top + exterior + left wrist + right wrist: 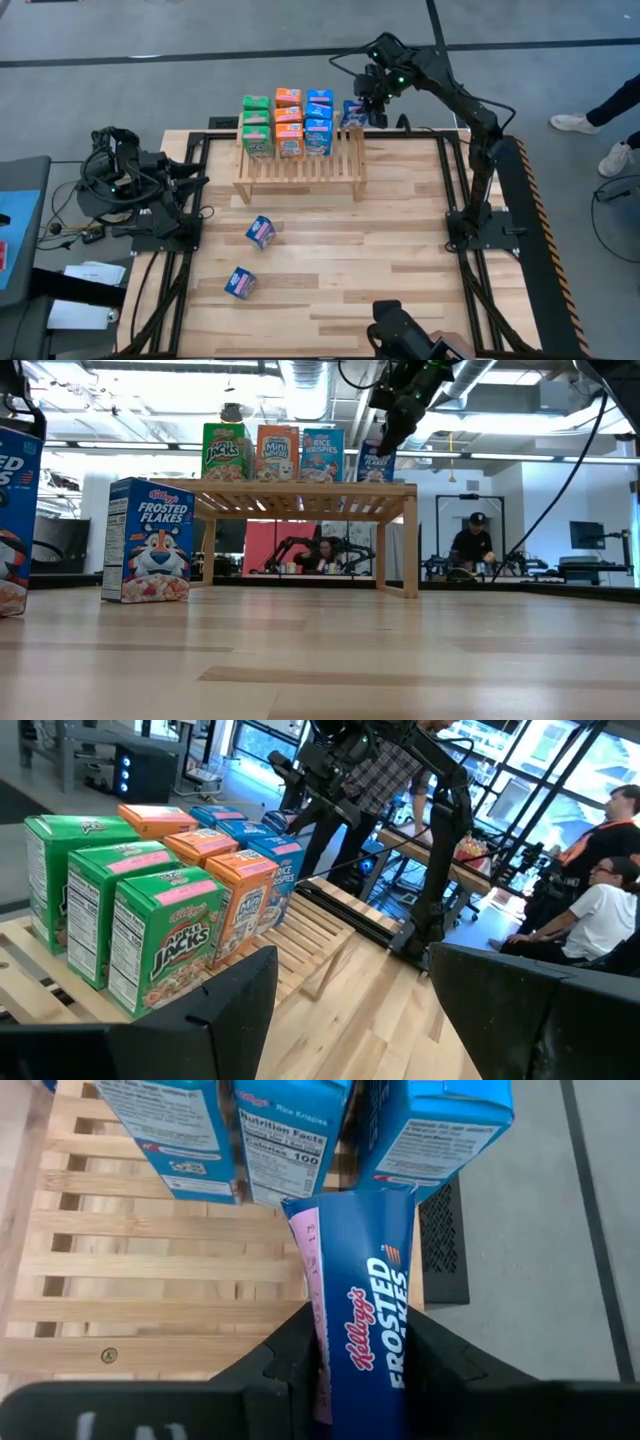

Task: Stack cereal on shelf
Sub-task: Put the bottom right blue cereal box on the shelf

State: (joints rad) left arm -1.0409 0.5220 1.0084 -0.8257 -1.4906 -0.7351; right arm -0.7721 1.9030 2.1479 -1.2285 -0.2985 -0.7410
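Note:
The shelf stands at the table's far middle. On its slats stand rows of green, orange and blue cereal boxes. My right gripper is shut on a dark blue Frosted Flakes box at the shelf's far right corner, beside the blue row. Two more blue boxes rest on the table's left half. At the table's left edge my left gripper waits open and level, holding nothing. My right gripper pinches the Frosted Flakes box between its two fingers, on its pink-striped side and the side opposite. The fingers slant down from above and from the far right. The box's lower end is at the slats; whether it rests there I cannot tell.
The low view shows one loose Frosted Flakes box upright on the table and another close at the left. Bare slats lie in front of the rows. People sit and stand in the room beyond the table.

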